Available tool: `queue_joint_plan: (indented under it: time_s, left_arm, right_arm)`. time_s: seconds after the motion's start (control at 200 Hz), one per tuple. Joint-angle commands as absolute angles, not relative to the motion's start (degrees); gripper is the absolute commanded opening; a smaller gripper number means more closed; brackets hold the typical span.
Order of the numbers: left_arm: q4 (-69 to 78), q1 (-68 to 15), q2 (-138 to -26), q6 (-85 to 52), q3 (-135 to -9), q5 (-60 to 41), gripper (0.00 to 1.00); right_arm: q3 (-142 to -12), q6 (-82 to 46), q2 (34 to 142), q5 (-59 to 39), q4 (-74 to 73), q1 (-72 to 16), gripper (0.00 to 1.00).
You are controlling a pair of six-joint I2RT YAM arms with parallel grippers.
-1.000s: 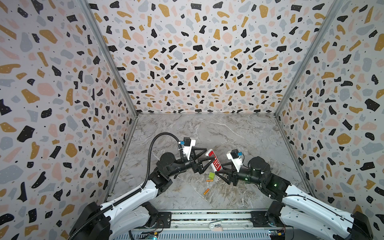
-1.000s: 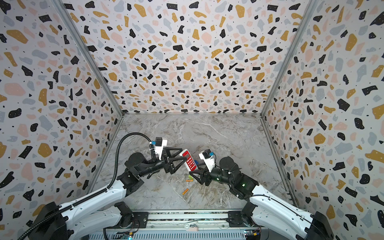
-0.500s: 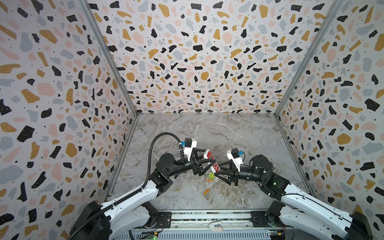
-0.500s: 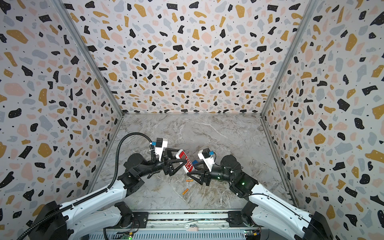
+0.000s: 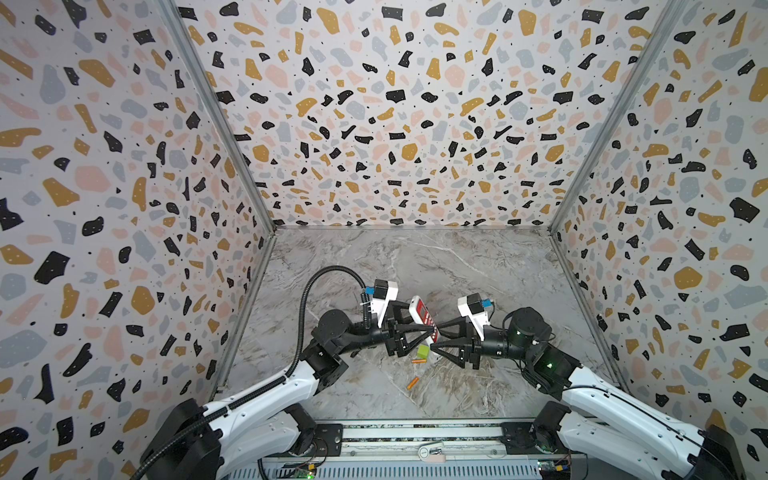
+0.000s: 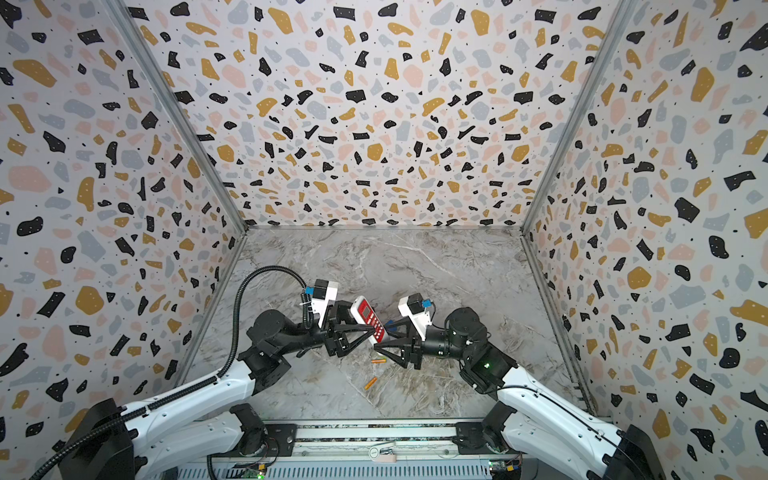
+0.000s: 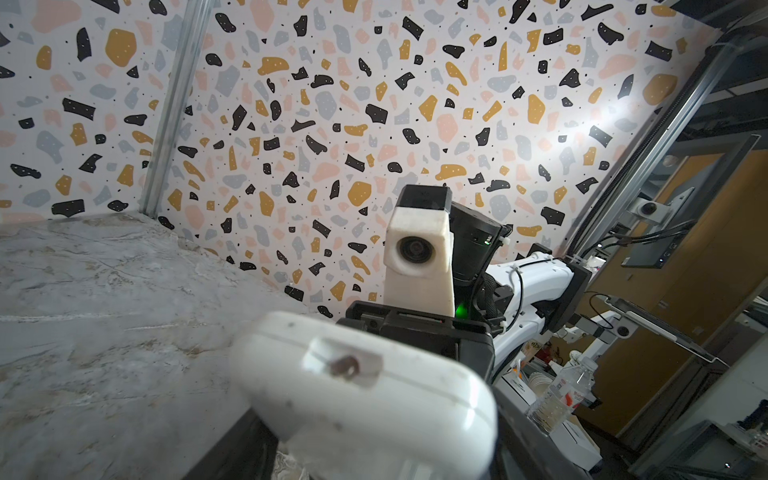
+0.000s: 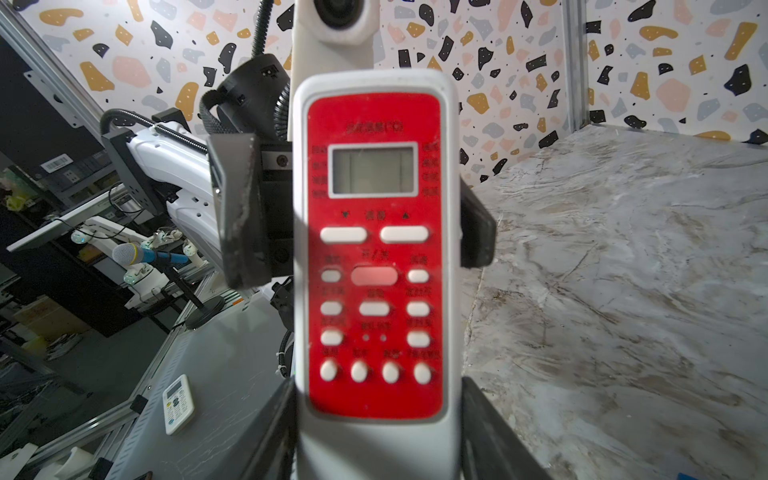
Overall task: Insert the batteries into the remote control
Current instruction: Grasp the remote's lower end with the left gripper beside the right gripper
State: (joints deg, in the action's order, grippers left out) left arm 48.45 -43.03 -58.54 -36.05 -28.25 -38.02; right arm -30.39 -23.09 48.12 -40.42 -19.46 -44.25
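1. The right jaws pinch the lower end of the remote control, a slim oblong plastic handset with a red front, a small grey display, rows of white buttons and white edges. One jaw presses each long edge, and the remote control hangs clear of the desk.
2. The left jaws are spread and straddle the remote control's middle from its white back. One jaw shows a gap to the edge. The other sits at the opposite edge, and I cannot tell whether it touches.
3. In both top views the remote control tilts upward between the two sets of jaws, with its display end farthest from the right jaws.
4. Right under the jaw tips a small green cube rests on the desk.
5. Two batteries, thin orange cylinders with silvery ends, lie on the desk apart from the remote control. The nearer battery is just beside the cube. The farther battery lies beyond it, toward the arms' bases.
6. The grey marbled desk spreads away from the jaws to the speckled terrazzo-patterned walls.
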Motion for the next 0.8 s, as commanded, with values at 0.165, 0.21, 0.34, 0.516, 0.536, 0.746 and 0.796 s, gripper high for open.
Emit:
queue_joint_plan:
  time_s: [0.165,0.21,0.34,0.516,0.536,0.746,0.796]
  left_arm:
    - [53.4,-43.9,-58.1,-36.3,-28.3,-39.9,0.75]
    - [53.8,-44.0,-58.0,-36.3,-28.3,-40.1,0.74]
    - [54.7,-44.4,-57.6,-36.7,-28.0,-41.0,0.63]
    - [54.7,-44.8,-57.0,-36.6,-27.8,-41.2,0.47]
    - [54.6,-44.8,-57.0,-36.5,-27.9,-41.3,0.45]
    - [52.7,-45.0,-58.0,-35.5,-28.7,-41.2,0.28]
    - [52.7,-45.0,-58.2,-35.6,-28.7,-40.9,0.24]
  right_arm:
    - [-32.1,-23.2,47.8,-43.9,-21.8,-44.0,0.04]
    - [-32.0,-23.1,47.8,-44.3,-21.7,-44.0,0.04]
    - [-31.9,-23.2,47.4,-44.9,-21.9,-44.0,0.04]
    - [-31.9,-23.4,47.9,-46.2,-22.9,-44.0,0.05]
    - [-31.9,-23.4,48.1,-46.2,-22.9,-44.0,0.05]
    - [-32.1,-21.9,47.1,-43.1,-21.2,-43.9,0.15]
    - [-32.2,-20.9,46.6,-41.6,-19.7,-44.0,0.27]
